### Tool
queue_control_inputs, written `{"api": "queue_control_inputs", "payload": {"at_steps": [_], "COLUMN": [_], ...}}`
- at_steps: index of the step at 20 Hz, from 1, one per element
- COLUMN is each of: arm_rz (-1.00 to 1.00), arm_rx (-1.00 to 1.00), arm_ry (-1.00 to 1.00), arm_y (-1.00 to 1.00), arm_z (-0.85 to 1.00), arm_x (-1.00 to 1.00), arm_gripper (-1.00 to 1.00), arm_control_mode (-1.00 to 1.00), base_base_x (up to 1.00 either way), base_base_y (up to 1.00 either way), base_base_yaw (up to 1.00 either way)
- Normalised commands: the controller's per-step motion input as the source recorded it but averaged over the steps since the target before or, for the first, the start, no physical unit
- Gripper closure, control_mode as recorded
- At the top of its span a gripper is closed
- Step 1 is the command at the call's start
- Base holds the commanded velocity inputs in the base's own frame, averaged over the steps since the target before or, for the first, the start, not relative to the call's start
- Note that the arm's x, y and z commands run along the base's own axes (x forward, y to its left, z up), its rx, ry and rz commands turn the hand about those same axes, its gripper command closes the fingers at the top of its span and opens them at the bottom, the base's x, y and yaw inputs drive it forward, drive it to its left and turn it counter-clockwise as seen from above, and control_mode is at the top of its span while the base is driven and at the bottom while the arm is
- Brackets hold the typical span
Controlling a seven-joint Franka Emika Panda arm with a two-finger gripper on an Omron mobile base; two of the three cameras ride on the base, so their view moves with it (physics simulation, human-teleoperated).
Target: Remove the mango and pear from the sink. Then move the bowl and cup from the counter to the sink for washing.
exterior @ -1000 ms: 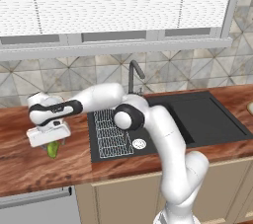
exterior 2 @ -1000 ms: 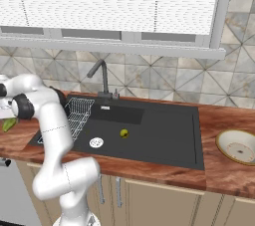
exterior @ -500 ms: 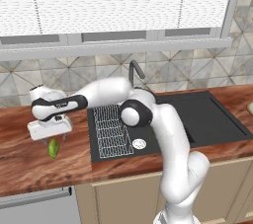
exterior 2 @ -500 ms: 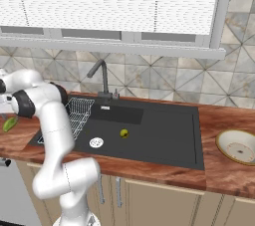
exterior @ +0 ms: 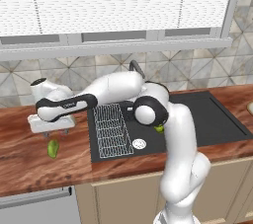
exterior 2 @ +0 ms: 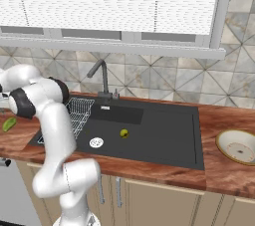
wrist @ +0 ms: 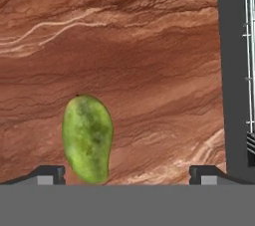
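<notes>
Green oval mango [wrist: 87, 139] with darker mottling lies on the counter [wrist: 139, 60]

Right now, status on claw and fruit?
Claw open above counter. Mango released on counter, left of sink. Pear in basin. Nothing blocking.

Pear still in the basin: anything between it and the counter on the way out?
The dish rack, toward the left counter. The pear lies alone on the bare floor of the sink, apart from the rack and faucet. The gripper hangs open over the mango on the counter.
</notes>
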Motion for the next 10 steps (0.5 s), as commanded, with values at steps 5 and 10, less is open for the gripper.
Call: {"api": "queue_control_inputs", "payload": {"at_steps": [5,10], "arm_rz": [0.00,0.00], "arm_rx": [0.13,0.09], "arm_ry": [-0.14,-0.15], "arm_y": [-0.37,-0.42], "arm_z": [0.29,0.22], "arm_x": [-0.17,-0.20], "arm_gripper": [-1.00,-1.00], "arm_control_mode": [-1.00,-1.00], "base_base_x": [0.00,0.00], "base_base_y": [0.00,0.00], "base_base_yaw": [0.00,0.00]}}
